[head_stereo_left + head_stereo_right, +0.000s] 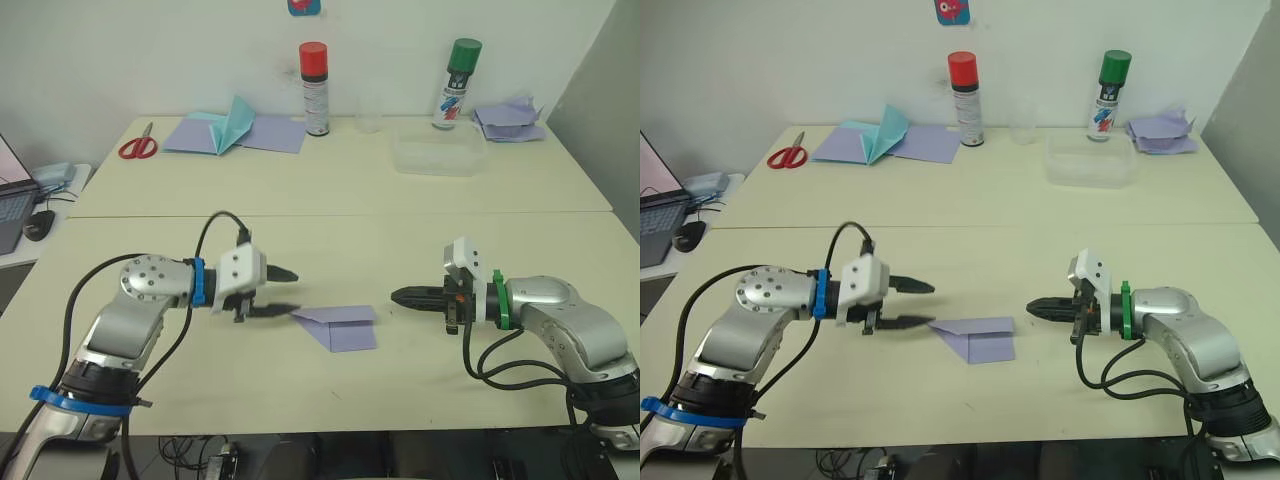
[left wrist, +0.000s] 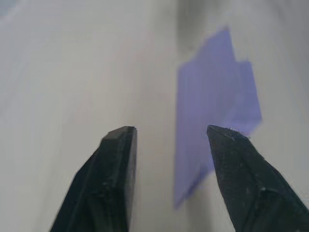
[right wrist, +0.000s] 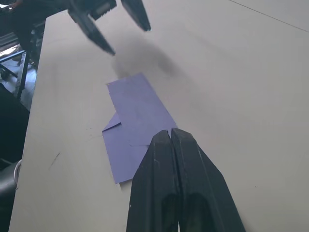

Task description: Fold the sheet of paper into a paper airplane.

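The sheet of paper [image 1: 341, 326] lies flat on the near table, pale lavender, folded into a wedge with its point toward my left arm. My left gripper [image 1: 294, 292] is open just left of that point, its lower fingertip [image 1: 292, 311] right at the tip; I cannot tell whether it touches. From the left wrist the paper [image 2: 212, 96] shows past the open fingers. My right gripper [image 1: 394, 295] is shut and empty, hovering a short way right of the sheet. In the right wrist view the paper [image 3: 137, 116] lies beyond my shut right gripper [image 3: 171, 133].
On the far table are red scissors [image 1: 138, 147], a teal paper plane [image 1: 232, 125] on lavender sheets [image 1: 272, 133], a red-capped can [image 1: 315, 88], a clear cup [image 1: 369, 113], a green-capped can [image 1: 457, 82], a clear box [image 1: 440, 153] and a crumpled lavender heap [image 1: 510, 118].
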Controlling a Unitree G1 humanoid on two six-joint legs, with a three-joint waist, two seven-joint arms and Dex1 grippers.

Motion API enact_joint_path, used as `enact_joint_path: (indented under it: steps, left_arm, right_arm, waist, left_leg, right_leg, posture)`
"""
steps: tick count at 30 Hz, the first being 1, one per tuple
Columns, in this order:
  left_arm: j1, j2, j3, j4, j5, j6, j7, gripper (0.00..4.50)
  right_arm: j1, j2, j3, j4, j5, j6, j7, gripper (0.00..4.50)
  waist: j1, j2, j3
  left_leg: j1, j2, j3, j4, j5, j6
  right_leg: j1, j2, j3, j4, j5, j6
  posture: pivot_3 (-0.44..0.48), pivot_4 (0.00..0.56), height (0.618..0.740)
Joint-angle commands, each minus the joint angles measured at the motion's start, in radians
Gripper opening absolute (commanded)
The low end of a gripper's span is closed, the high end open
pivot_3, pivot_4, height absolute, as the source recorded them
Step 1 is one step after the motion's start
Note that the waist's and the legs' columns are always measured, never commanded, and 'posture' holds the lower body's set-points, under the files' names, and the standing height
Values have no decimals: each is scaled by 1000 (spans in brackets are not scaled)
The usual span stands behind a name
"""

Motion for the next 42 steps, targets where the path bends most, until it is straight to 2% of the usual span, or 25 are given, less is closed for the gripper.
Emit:
enact_joint_path:
  steps: [1,5,10,13,20,21,22,24,33,42]
  left_arm:
    - [45,-59,-21,-69,-17,69,85,1332]
    - [113,-90,-72,-108,43,92,163,19]
    - [176,-64,-186,-90,170,54,192,19]
    - [189,-61,-217,-46,227,18,215,19]
    - [184,-116,-175,-61,168,55,261,19]
    - [185,-99,-171,-69,164,58,247,19]
    - [184,-84,-167,-74,162,61,237,0]
    - [171,-78,-155,-75,147,86,235,0]
    - [88,-133,-163,-23,131,128,250,0]
    - [53,-113,-227,86,206,82,213,0]
  right_arm:
    - [-28,9,-3,8,-6,-23,0,0]
    - [-28,17,-8,-3,-6,-12,-10,0]
    - [-22,33,5,-36,1,8,-31,0]
    - [-14,37,24,-53,-8,4,-31,0]
    - [18,9,42,-86,-24,-40,-6,0]
    - [28,3,47,-82,-49,-79,-3,0]
    - [39,-3,52,-74,-77,-130,2,294]
    - [67,-22,57,-59,-123,-225,26,573]
    - [146,-51,62,41,-256,-513,62,3859]
    - [127,-4,91,20,-287,-596,56,3859]
  waist:
    - [0,0,0]
    - [-1,0,0]
    - [1,0,0]
    - [3,0,0]
    - [17,2,-1]
    - [20,2,-1]
    - [21,2,-1]
    - [22,2,-1]
    - [24,1,-1]
    - [24,1,-1]
  left_leg:
    - [0,0,0,0,0,0]
    - [0,0,0,0,1,-2]
    - [0,0,0,-1,0,0]
    - [0,0,1,0,0,0]
    - [1,-1,1,0,0,1]
    - [1,-1,2,0,0,1]
    - [1,-1,2,0,0,1]
    - [1,-1,2,0,0,0]
    - [1,-1,3,0,0,-1]
    - [1,-1,3,0,1,-2]
  right_leg:
    - [0,0,0,0,0,0]
    - [-1,0,0,1,0,0]
    - [-1,0,0,1,0,0]
    - [0,0,1,0,0,0]
    - [1,-2,1,-1,0,0]
    - [1,-2,1,-1,0,0]
    - [1,-2,1,-1,0,0]
    - [1,-2,0,-1,0,0]
    - [0,-2,0,-1,0,0]
    - [1,-2,1,-1,0,0]
  posture:
    - [0,150,740]
    - [0,150,740]
    - [0,150,740]
    - [0,150,740]
    - [0,150,740]
    - [0,150,740]
    - [0,150,740]
    - [0,150,740]
    - [0,150,740]
    - [0,150,740]
